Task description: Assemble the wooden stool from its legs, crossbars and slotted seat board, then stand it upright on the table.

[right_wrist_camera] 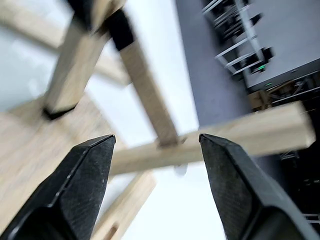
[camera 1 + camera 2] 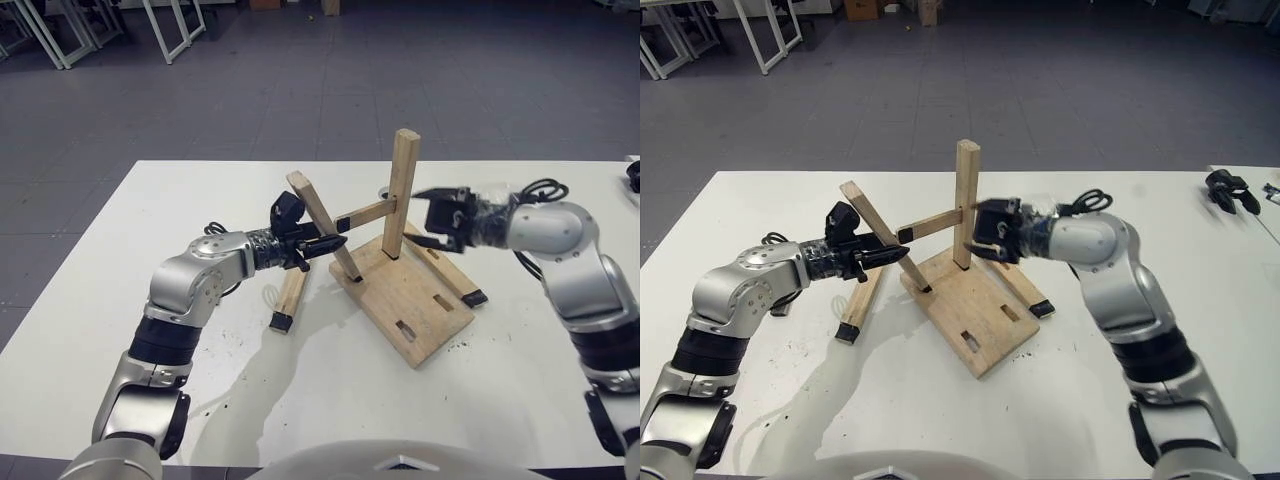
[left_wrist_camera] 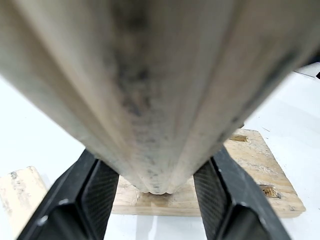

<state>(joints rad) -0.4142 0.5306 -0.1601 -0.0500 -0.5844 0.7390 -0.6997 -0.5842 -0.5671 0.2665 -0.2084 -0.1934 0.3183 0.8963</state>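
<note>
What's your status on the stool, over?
Left gripper jaws shut on tilted leg. Right gripper open beside upright leg, standing on board. Crossbar joins both legs. Nothing blocking.

Pale wood legs (image 2: 403, 190), black-tipped; white table (image 2: 120, 300); grey tiled floor (image 2: 400, 80)

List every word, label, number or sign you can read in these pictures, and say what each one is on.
None can be read.
No print on the slotted seat board, upright leg, tilted leg or crossbar: bare wood.
No legible label on the left gripper or right gripper.
The green light in the far room: too blurred to read.
</note>
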